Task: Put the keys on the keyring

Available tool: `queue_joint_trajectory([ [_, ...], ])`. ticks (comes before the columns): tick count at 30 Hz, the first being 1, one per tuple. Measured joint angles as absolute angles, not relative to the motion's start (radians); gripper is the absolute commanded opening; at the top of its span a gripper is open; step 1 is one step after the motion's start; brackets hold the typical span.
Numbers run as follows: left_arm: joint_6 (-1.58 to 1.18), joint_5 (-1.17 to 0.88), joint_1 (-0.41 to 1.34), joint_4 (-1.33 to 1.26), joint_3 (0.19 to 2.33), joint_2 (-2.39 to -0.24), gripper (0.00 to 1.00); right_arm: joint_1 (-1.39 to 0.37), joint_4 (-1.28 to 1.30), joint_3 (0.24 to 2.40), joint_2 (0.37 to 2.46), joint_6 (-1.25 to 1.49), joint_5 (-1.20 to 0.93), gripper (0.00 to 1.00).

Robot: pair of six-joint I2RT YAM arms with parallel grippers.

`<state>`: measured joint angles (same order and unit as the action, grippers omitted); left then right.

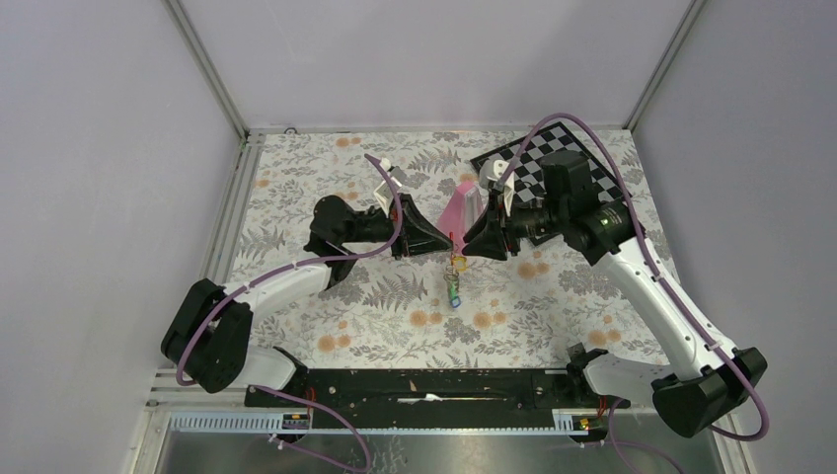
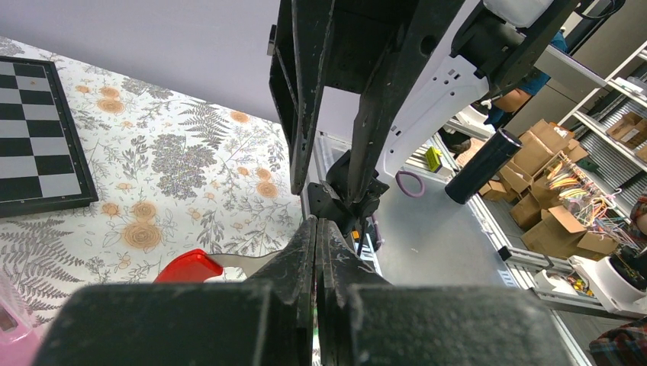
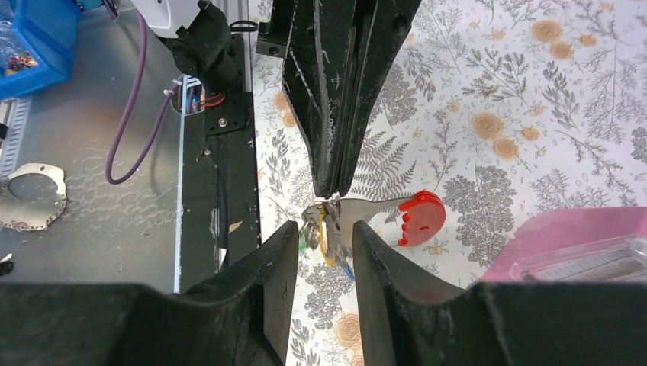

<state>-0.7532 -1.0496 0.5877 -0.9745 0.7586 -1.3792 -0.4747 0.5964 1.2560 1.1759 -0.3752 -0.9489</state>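
My left end effector is pressed together on the keyring, pinching the tip of its grey side, so the grey bar runs out sideways from my fingertips to its red end, held in the air above the table. The keys hang in a bunch just below that pinched tip. My right end effector faces the left one tip to tip, its two fingers standing apart with the top of the bunch in the gap between them; I cannot tell whether either finger touches a key. A pink pyramid stands on the table just beyond both end effectors, and a chessboard lies farther out, past the right one. Both arms reach forward and bend inward, wrists level, meeting over the middle of the table.
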Motion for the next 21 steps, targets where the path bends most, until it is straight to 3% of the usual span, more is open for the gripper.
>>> queue_joint_trajectory([
  [21, -0.77, -1.042, 0.588, -0.989, 0.759, -1.379, 0.0, -0.475, 0.502, 1.226, 1.216, -0.339, -0.991, 0.37],
])
